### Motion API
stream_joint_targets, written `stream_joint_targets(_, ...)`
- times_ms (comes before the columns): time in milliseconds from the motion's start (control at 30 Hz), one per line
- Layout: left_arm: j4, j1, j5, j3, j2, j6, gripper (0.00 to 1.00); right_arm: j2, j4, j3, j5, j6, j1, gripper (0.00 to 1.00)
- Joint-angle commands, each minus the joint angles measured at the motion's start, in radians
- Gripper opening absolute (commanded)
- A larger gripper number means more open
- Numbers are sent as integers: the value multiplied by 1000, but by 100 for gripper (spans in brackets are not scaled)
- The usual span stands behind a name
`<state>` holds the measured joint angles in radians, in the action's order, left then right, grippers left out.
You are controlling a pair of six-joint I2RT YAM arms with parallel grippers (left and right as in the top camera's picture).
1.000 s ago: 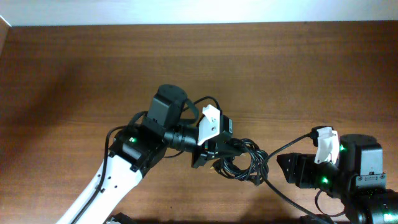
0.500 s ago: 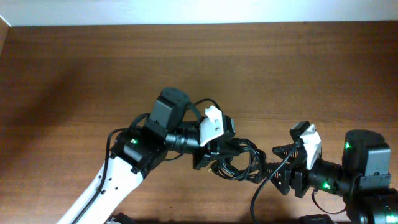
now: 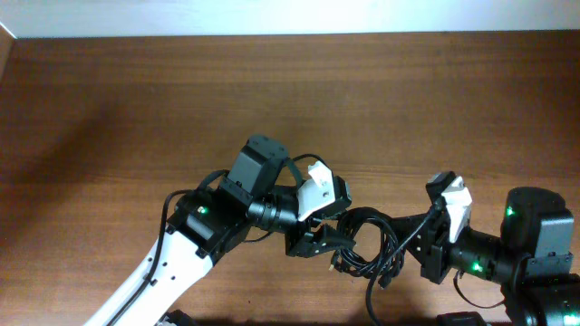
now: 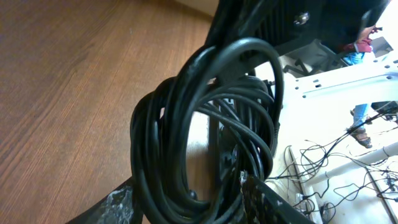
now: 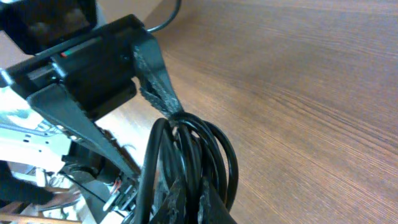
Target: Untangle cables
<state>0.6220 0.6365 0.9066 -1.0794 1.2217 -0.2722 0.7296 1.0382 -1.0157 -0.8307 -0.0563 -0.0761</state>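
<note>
We see the cables (image 3: 367, 244), thin glossy black cords wound into a tangled round coil, between the two arms over the brown, wood-grained desk (image 3: 136, 109). Our left fingers (image 4: 112, 205), matte black with a rough, grainy face, stand parted with the coil between them; we cannot tell whether they press it. Our right fingers (image 5: 214, 208), dark wedges, are pinched tight on several strands at the coil's right edge.

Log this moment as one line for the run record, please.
thin black cables: bunched between both arms | left gripper: open around the cables | right gripper: shut on the cables
</note>
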Motion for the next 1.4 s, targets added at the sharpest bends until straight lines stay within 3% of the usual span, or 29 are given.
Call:
stream_joint_targets(0, 2, 4, 10, -15, -12, -5, 52, -2, -18, -18, -35, 12, 5, 4)
stream_joint_targets(233, 47, 4, -10, -15, -12, -3, 51, -2, -130, -18, -87, 63, 5, 4)
stream_joint_targets(267, 58, 4, -75, -15, -12, 77, 52, -2, -158, -18, -109, 74, 5, 4)
stream_joint_targets(400, -5, 4, 40, -15, -12, 126, 60, -2, -271, -18, -171, 148, 5, 4)
stream_joint_targets(533, -18, 4, 10, -15, -12, 126, 64, -2, -305, -18, -213, 163, 5, 4)
stream_joint_targets(667, 32, -62, -20, -15, -18, 163, 87, -2, -348, -18, -213, 190, 5, 4)
stream_joint_targets(800, -9, -129, 27, -15, -20, 140, 100, -2, -382, -18, -243, 224, 5, 4)
stream_joint_targets(867, -61, -126, 162, -15, -20, 107, 99, -1, -410, -18, -272, 231, 5, 4)
stream_joint_targets(933, -61, -108, 171, -15, -19, 98, 99, -1, -465, -18, -288, 279, 5, 4)
stream_joint_targets(967, -61, -98, 171, -15, -19, 98, 98, -1, -471, -18, -288, 279, 5, 4)
stream_joint_targets(1000, -60, -93, 171, -15, -19, 98, 84, -2, -471, -18, -288, 291, 5, 4)
stream_joint_targets(1067, -61, -93, 171, -15, -19, 98, 72, -1, -471, -18, -288, 301, 5, 4)
stream_joint_targets(1167, -96, -93, 233, -15, -19, 98, 39, -1, -470, -18, -297, 302, 5, 4)
stream_joint_targets(1200, -112, -89, 254, -15, -19, 98, 37, -1, -470, -18, -304, 302, 5, 4)
stream_joint_targets(1233, -129, -80, 257, -15, -19, 98, 29, -1, -466, -18, -303, 301, 5, 4)
stream_joint_targets(1300, -139, -76, 257, -15, -19, 98, 2, -1, -452, -18, -302, 301, 5, 4)
stream_joint_targets(1367, -138, -76, 256, -15, -19, 98, 0, -1, -443, -18, -292, 301, 5, 4)
